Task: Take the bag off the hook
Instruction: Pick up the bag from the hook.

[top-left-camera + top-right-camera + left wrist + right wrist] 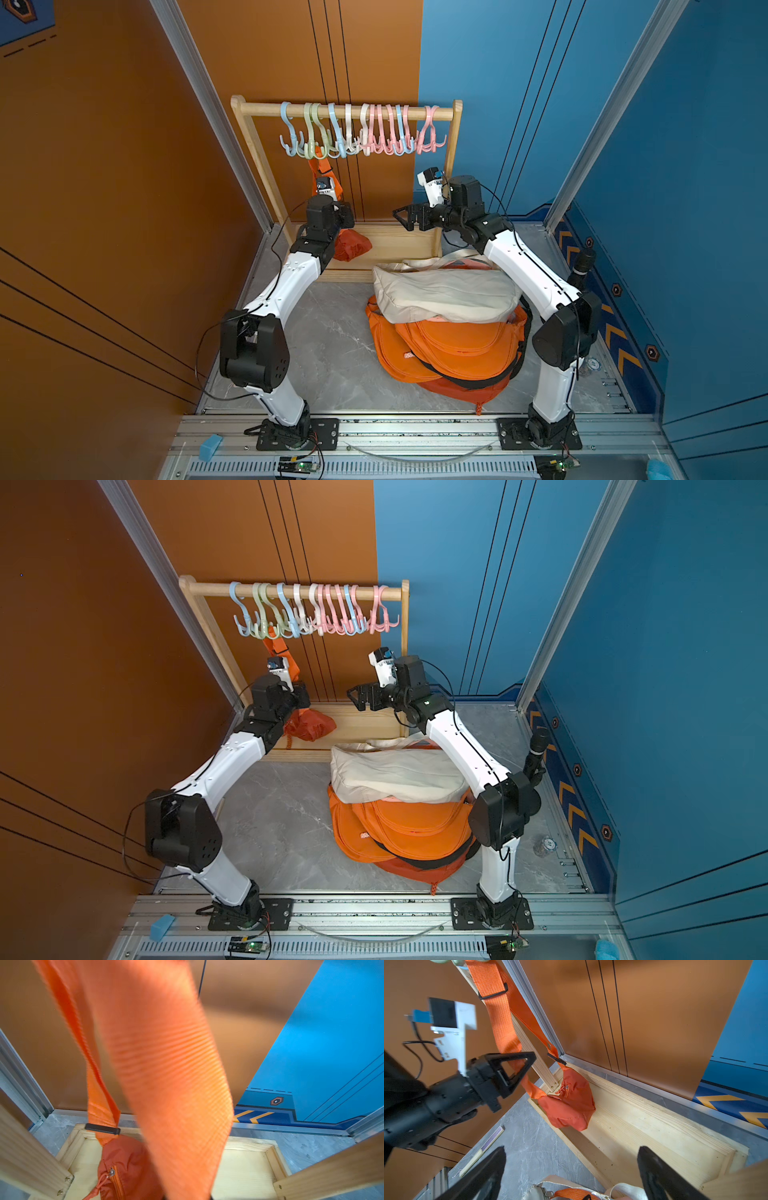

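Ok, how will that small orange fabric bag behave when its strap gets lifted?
Likely floppy: the small orange fabric bag slumps crumpled on the wooden rack base. Probably light, looking thin and underfilled. Hanging from the orange webbing strap in the left tool, it may swing.

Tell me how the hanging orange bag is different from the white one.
The orange bag hangs by its strap from a green hook; the cream bag lies on a pile of bags.
The left gripper is shut on the orange bag's strap; nothing holds the cream bag.
The orange bag is bright; the cream bag is pale.
Both are soft fabric bags.
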Action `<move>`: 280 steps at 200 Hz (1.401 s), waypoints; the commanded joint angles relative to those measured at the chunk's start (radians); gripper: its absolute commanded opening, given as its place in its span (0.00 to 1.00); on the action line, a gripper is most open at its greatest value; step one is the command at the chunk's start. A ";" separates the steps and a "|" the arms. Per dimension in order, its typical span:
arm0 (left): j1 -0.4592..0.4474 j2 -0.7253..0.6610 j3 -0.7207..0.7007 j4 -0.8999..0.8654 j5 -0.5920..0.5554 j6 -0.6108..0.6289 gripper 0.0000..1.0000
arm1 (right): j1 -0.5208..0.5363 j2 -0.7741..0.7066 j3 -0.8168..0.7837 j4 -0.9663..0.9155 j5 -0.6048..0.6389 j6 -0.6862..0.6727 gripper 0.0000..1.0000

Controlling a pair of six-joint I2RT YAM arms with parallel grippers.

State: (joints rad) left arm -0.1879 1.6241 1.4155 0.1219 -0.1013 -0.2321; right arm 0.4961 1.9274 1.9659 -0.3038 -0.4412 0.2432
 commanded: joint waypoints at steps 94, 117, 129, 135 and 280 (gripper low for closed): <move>0.181 -0.342 0.031 -0.171 0.251 -0.071 0.00 | 0.110 0.337 0.328 0.215 -0.085 0.037 1.00; 0.189 -0.356 0.029 -0.183 0.279 -0.079 0.00 | 0.128 0.419 0.386 0.316 -0.112 0.070 1.00; 0.190 -0.362 0.027 -0.184 0.288 -0.083 0.00 | 0.137 0.458 0.436 0.325 -0.114 0.077 1.00; 0.192 -0.365 0.026 -0.184 0.293 -0.085 0.00 | 0.141 0.473 0.455 0.341 -0.115 0.083 1.00; 0.196 -0.400 0.039 -0.232 0.362 -0.120 0.00 | 0.264 0.737 0.654 0.646 0.104 0.048 1.00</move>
State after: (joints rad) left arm 0.0002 1.2694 1.4216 -0.1047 0.2199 -0.3397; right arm 0.7166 2.6217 2.5576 0.2768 -0.4393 0.3115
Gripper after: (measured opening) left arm 0.048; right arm 0.997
